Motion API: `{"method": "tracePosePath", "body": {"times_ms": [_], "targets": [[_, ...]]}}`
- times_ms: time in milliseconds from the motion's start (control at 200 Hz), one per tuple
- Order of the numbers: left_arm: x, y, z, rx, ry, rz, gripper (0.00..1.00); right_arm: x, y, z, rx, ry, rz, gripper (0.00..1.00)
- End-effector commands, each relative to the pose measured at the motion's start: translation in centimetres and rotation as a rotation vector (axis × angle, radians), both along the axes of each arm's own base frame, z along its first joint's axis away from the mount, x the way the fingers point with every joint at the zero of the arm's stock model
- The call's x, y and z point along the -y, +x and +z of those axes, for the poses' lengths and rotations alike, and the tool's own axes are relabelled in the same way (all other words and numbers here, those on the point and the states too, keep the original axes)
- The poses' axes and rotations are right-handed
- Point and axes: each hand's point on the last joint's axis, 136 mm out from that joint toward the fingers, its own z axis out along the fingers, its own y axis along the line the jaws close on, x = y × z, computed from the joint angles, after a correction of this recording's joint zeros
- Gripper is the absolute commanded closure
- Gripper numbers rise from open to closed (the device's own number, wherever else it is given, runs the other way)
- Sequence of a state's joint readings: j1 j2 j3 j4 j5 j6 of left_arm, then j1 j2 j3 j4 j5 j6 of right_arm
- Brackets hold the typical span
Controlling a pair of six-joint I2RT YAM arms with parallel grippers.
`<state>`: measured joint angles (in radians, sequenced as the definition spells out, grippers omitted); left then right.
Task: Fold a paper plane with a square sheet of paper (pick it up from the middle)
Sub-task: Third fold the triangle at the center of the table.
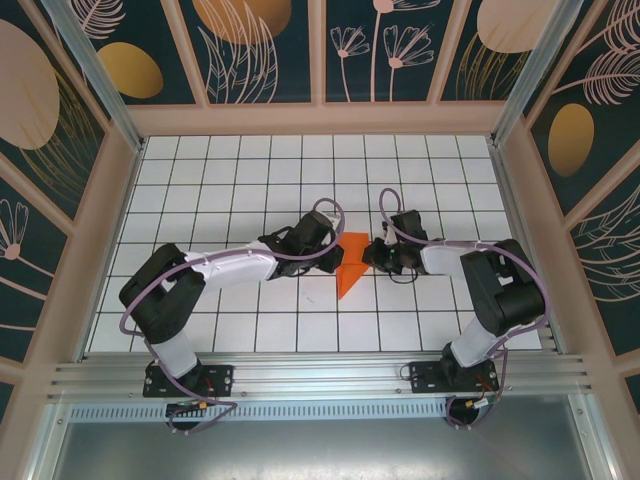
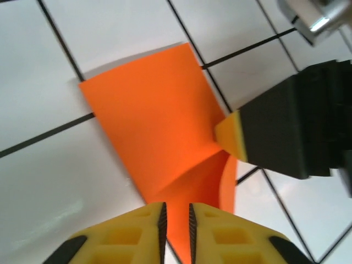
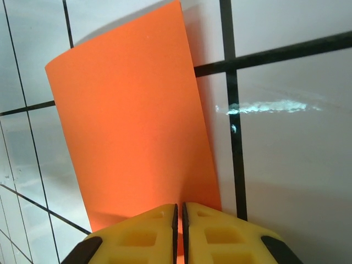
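The square sheet of paper (image 1: 350, 272) is bright orange and partly folded, lying on the white tiles between both arms. In the left wrist view the paper (image 2: 154, 126) shows a raised crease running toward my left gripper (image 2: 176, 212). Its yellow jaws stand a narrow gap apart, with orange paper and a bit of table showing through the gap. My right gripper (image 3: 179, 209) is shut on the right edge of the paper (image 3: 132, 121), lifting that side. One of its yellow fingertips (image 2: 234, 136) pinches the paper's right edge. From above, the left gripper (image 1: 338, 252) and right gripper (image 1: 368, 255) flank the paper.
The white grid-tiled table (image 1: 250, 190) stretches open behind and to both sides of the paper. Framed walls with leaf patterns (image 1: 90, 200) enclose it on three sides. A metal rail (image 1: 320, 375) holding the arm bases runs along the near edge.
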<state>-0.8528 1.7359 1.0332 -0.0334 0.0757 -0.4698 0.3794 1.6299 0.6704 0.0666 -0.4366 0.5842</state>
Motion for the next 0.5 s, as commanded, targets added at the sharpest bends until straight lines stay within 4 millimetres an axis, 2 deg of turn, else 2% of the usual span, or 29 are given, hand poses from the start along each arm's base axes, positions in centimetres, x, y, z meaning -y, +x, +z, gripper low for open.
{"method": "tracePosePath", "body": {"times_ms": [0,170,325,495], "targets": [[1.8,-1.3,1.1,-0.056,-0.078,-0.077,0.83,-0.2,0.4,0.6,0.004,0.0,0.015,0.86],[3.2,-1.9,0.3,-0.113,-0.121,-0.126,0.86,-0.2,0.5,0.6,0.004,-0.006,0.016,0.86],[4.3,-2.4,1.9,-0.118,-0.194,-0.169,0.85,-0.1,0.5,0.5,0.001,-0.01,0.013,0.86],[5.4,-4.0,1.9,-0.183,-0.257,-0.258,0.83,-0.1,0.6,0.5,0.001,-0.01,0.01,0.86]]}}
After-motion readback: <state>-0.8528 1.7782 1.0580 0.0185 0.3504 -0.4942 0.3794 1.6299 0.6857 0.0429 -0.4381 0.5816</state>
